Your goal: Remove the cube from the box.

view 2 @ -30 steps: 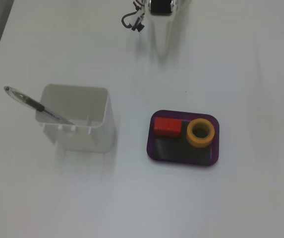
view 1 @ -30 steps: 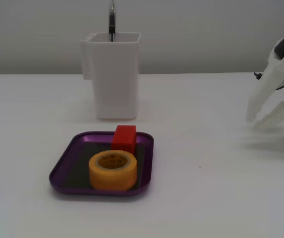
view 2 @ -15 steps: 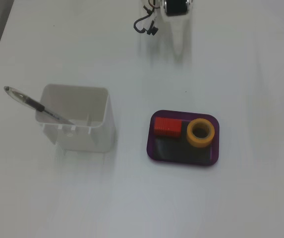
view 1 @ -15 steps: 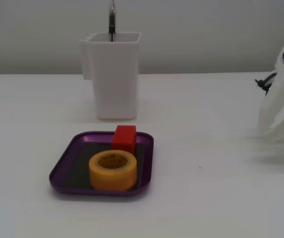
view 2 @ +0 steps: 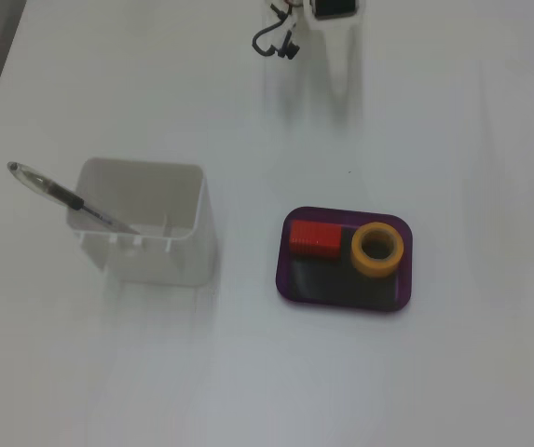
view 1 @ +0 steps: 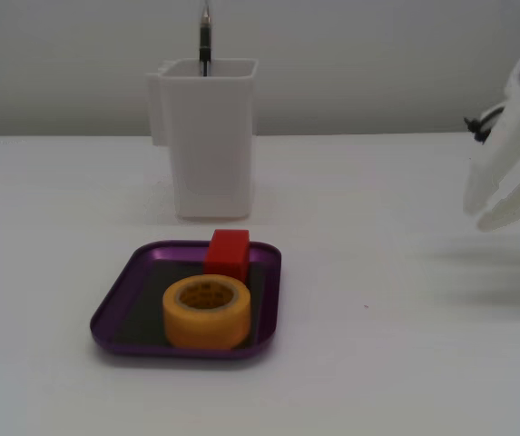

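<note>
White tabletop (view 1: 396, 363) runs back to a pale wall, evenly lit; at the right edge of a fixed view the gripper (view 1: 488, 207) hangs above the surface, its two white fingers (view 1: 516, 207) pointing down and left with a modest gap between the tips; nothing sits between them and they touch nothing. In the other fixed view the same gripper (view 2: 339, 42) enters from the top edge, blurred, so the gap is hard to judge there. Well apart from it lies the box (view 1: 114, 304), a shallow purple tray with a dark floor (view 2: 288, 279); inside it the cube (view 1: 228, 251) stands on the floor at the tray's far side in the low view, red and upright (view 2: 315, 238); just beside it, possibly touching, lies the yellow tape roll (view 1: 207, 311), flat with its hole upward (view 2: 378, 264). Behind the tray stands a tall white container (view 1: 210, 145) holding a pen (view 2: 71, 201) that leans against its wall.
</note>
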